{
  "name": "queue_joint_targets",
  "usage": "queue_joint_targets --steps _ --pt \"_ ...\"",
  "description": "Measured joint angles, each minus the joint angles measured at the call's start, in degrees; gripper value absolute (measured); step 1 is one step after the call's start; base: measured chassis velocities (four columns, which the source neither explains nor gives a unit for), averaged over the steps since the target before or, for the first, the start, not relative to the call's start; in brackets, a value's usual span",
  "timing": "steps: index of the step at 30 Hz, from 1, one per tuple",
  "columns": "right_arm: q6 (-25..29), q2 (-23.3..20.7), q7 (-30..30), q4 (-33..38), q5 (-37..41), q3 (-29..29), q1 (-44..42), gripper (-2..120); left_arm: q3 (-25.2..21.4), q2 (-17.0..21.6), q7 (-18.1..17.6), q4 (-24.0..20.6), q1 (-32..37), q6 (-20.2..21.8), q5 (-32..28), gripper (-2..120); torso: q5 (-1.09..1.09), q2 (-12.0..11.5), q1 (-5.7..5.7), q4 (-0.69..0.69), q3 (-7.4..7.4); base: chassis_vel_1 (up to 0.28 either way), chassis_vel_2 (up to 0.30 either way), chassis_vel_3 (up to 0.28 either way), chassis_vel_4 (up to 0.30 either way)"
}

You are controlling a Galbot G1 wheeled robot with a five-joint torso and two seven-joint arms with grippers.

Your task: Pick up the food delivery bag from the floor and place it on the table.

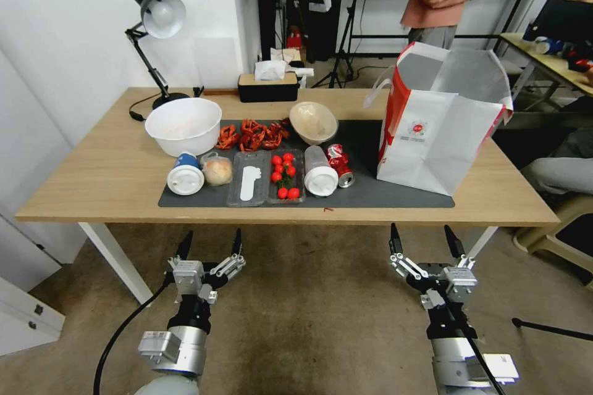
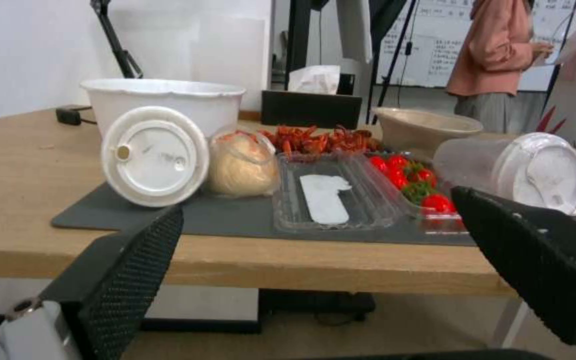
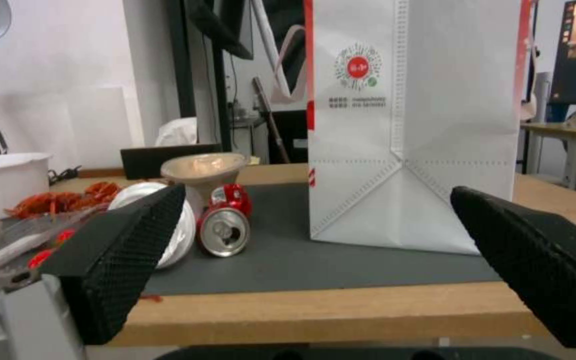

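Head view: the food delivery bag (image 1: 440, 129) stands upright on the bench (image 1: 99, 179), both pincers hanging low in front with nothing in them.

From above, the left pincer (image 1: 210, 243) and right pincer (image 1: 426, 239) hover over the rough brownish floor (image 1: 309, 308), below the bench's near edge, fingers spread wide. The bag, boxy white paper with a red side panel and an open top, sits on the right end of the dark grey mat (image 1: 370, 194). The right wrist view adds its creased front, round red logo and stitched seams, with a dented red can (image 3: 225, 227) lying just beside it. The left wrist view catches a white-lidded cup (image 2: 155, 156) on its side, a clear plastic tray (image 2: 331, 200) and cherry tomatoes (image 2: 411, 180).
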Motion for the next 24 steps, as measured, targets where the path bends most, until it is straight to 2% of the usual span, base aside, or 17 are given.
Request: queue_joint_targets --steps 24 --pt "0.90 0.34 -0.47 -0.90 -1.27 -0.38 -0.11 100 0.07 0.08 -0.48 0.17 -0.07 -0.52 0.48 100 0.00 0.00 0.00 0.00 0.00 0.000 0.000 0.000 0.000"
